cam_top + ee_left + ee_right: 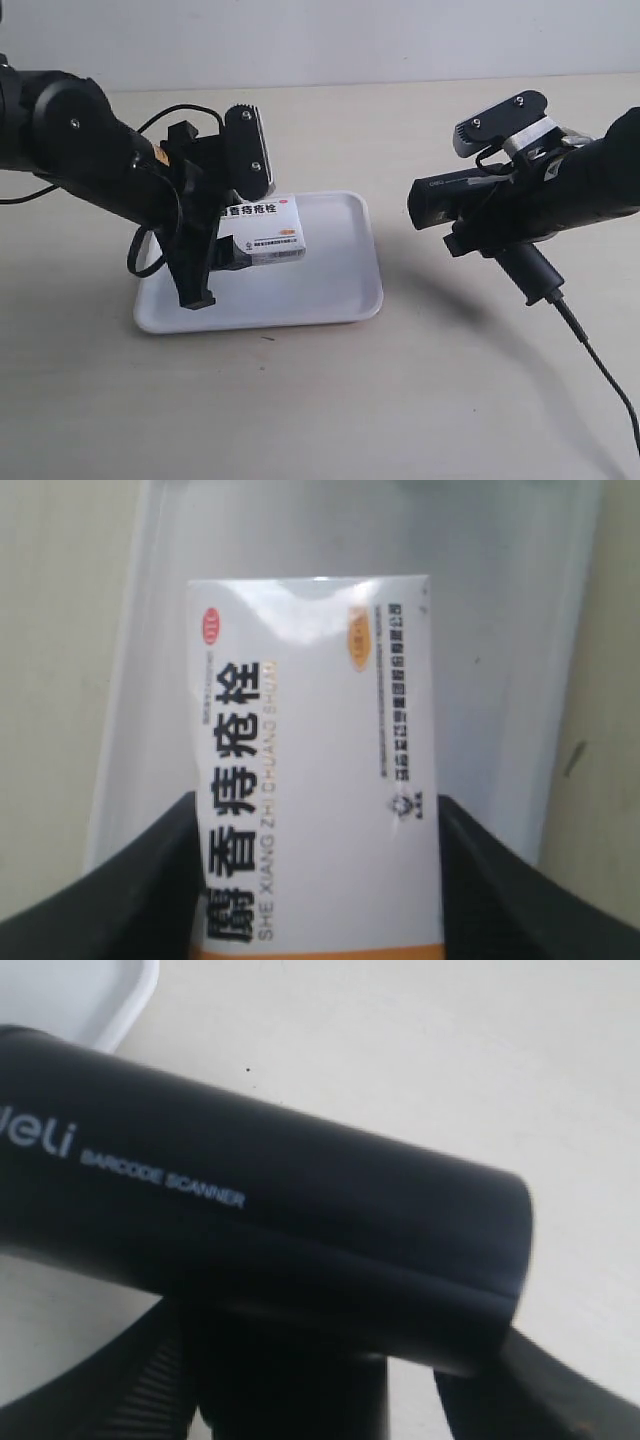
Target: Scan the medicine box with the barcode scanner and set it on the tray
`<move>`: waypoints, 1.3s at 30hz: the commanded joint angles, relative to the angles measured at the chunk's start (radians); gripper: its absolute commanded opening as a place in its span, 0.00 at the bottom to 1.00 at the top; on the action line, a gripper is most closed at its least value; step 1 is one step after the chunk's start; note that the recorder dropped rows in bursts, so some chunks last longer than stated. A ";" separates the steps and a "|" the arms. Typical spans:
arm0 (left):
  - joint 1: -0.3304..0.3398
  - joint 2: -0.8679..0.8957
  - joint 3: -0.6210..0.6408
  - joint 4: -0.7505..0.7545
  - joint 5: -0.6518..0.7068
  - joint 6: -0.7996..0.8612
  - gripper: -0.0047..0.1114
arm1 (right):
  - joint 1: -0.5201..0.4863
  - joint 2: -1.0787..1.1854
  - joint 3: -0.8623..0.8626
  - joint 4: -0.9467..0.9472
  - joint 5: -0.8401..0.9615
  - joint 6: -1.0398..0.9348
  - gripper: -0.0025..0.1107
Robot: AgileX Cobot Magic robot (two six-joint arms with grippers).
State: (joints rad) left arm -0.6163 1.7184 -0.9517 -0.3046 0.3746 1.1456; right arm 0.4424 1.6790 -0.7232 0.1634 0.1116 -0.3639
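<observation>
The white medicine box [262, 229] with dark printed text hangs just above the white tray [340, 290], held by the arm at the exterior view's left. The left wrist view shows the medicine box [315, 780] clamped between two black fingers [120, 900], so my left gripper [315, 880] is shut on it, with the tray [500, 630] beneath. My right gripper [330, 1380] is shut on the handle of the black barcode scanner [250, 1210]. In the exterior view the barcode scanner [450, 195] is held in the air right of the tray, its head pointing toward the box.
The scanner's black cable [600, 370] trails off to the table's lower right edge. A corner of the tray [90, 1000] shows in the right wrist view. The beige tabletop [300, 400] surrounds the tray.
</observation>
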 commanded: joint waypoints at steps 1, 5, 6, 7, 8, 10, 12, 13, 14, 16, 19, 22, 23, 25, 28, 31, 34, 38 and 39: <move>0.029 -0.038 -0.003 -0.228 0.067 0.242 0.04 | -0.001 -0.002 -0.003 -0.010 -0.032 -0.011 0.02; 0.090 -0.028 -0.003 -0.279 0.102 0.297 0.04 | -0.001 -0.004 -0.003 -0.010 -0.030 -0.011 0.02; 0.112 -0.022 -0.003 -0.312 0.117 0.330 0.04 | -0.001 -0.008 -0.003 -0.010 -0.027 -0.011 0.02; 0.127 -0.018 -0.003 -0.351 0.129 0.363 0.04 | -0.001 -0.013 -0.003 -0.010 -0.020 -0.011 0.02; 0.141 -0.014 -0.003 -0.384 0.146 0.412 0.04 | -0.001 -0.017 -0.003 -0.014 -0.015 -0.011 0.02; 0.173 -0.013 -0.003 -0.480 0.190 0.502 0.04 | -0.001 -0.027 -0.003 -0.017 -0.009 -0.011 0.02; 0.190 -0.013 -0.003 -0.543 0.212 0.558 0.04 | -0.001 -0.032 -0.003 -0.017 -0.009 -0.011 0.02; 0.190 -0.013 -0.003 -0.550 0.213 0.562 0.04 | -0.001 -0.032 -0.003 -0.017 -0.013 -0.011 0.02; 0.188 -0.009 -0.003 -0.549 0.202 0.562 0.04 | -0.001 -0.027 -0.003 -0.017 -0.017 -0.011 0.02; 0.176 0.006 -0.003 -0.557 0.160 0.567 0.04 | -0.004 -0.006 -0.003 -0.017 -0.043 0.022 0.02; 0.174 0.057 -0.003 -0.633 0.103 0.602 0.04 | -0.022 0.047 -0.003 -0.017 -0.101 0.091 0.02; 0.174 0.122 -0.005 -0.713 0.060 0.656 0.04 | -0.049 0.088 -0.003 -0.017 -0.128 0.141 0.02; 0.174 0.143 -0.016 -0.730 0.056 0.659 0.04 | -0.050 0.098 -0.003 -0.014 -0.134 0.157 0.02; 0.174 0.181 -0.034 -0.740 0.059 0.659 0.04 | -0.050 0.111 -0.003 -0.014 -0.146 0.159 0.02; 0.174 0.235 -0.048 -0.759 0.008 0.656 0.04 | -0.050 0.150 -0.003 0.018 -0.173 0.166 0.02; 0.174 0.271 -0.048 -0.761 0.006 0.656 0.05 | -0.047 0.178 -0.003 0.020 -0.193 0.177 0.02; 0.174 0.280 -0.048 -0.761 -0.004 0.654 0.31 | -0.047 0.191 -0.003 0.020 -0.207 0.241 0.18; 0.174 0.278 -0.048 -0.753 0.027 0.648 0.82 | -0.047 0.185 -0.003 0.029 -0.211 0.278 0.50; 0.174 0.271 -0.048 -0.753 0.030 0.648 0.94 | -0.047 0.177 -0.003 0.044 -0.211 0.294 0.57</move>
State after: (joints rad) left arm -0.4389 1.9918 -0.9989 -1.0628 0.3922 1.7961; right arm 0.3968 1.8669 -0.7232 0.1898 -0.0635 -0.1078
